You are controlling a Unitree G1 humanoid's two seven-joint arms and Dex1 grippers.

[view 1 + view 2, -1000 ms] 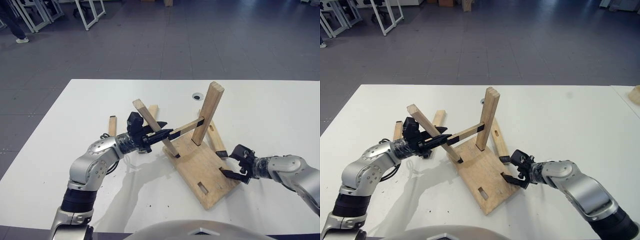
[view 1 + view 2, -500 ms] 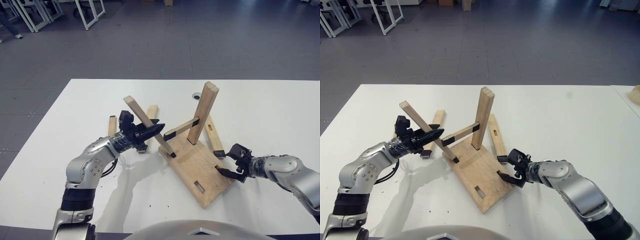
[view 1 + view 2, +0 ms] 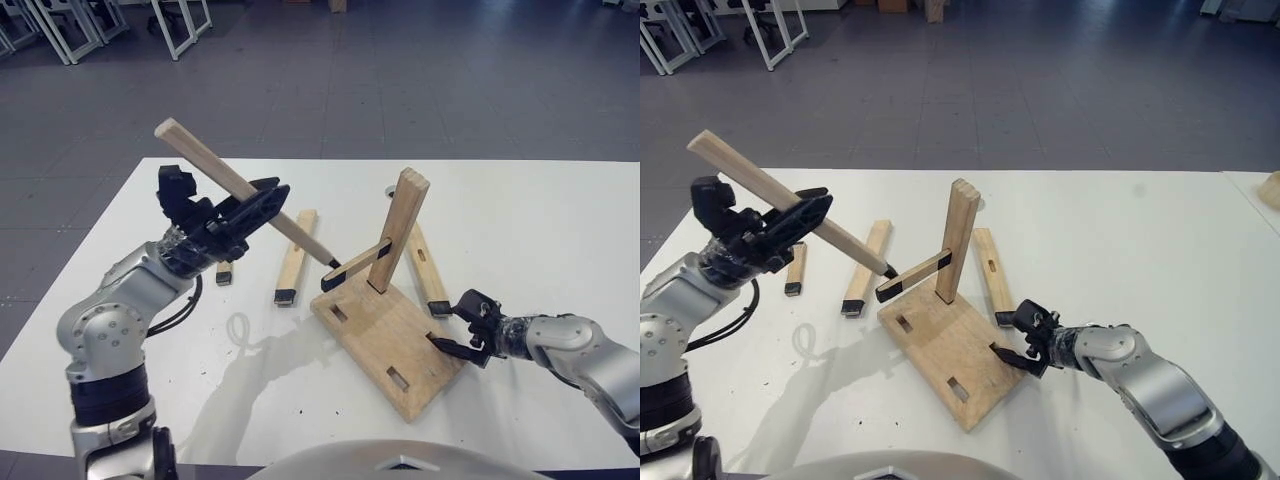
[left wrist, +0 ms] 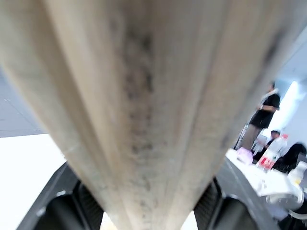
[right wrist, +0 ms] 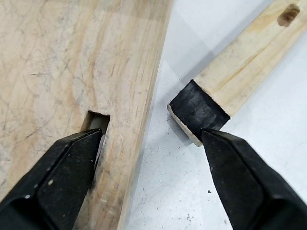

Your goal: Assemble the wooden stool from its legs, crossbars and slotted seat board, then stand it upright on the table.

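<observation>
My left gripper (image 3: 248,206) is shut on a long wooden leg (image 3: 205,160) and holds it slanting in the air over the table's left half, its black tip (image 3: 332,264) low near the free end of the crossbar (image 3: 352,264). That leg (image 4: 144,105) runs close along the left wrist view. The slotted seat board (image 3: 385,335) lies flat with one leg (image 3: 397,228) standing upright in it, the crossbar joined to that leg. My right gripper (image 3: 462,325) is open at the board's right edge, one finger (image 5: 57,177) over a slot (image 5: 96,122), the other (image 5: 240,177) beside a lying leg's black tip (image 5: 199,110).
Another leg (image 3: 294,256) and a short crossbar (image 3: 223,270) lie loose on the white table (image 3: 560,230) left of the board. A third leg (image 3: 424,262) lies behind the board. A cable hole (image 3: 393,192) sits near the far edge. Chairs and frames stand on the floor beyond.
My left arm rose up and to the left, carrying the leg away from the seat board. The board shifted a little and lies flatter. The right gripper stayed at the board's edge.
</observation>
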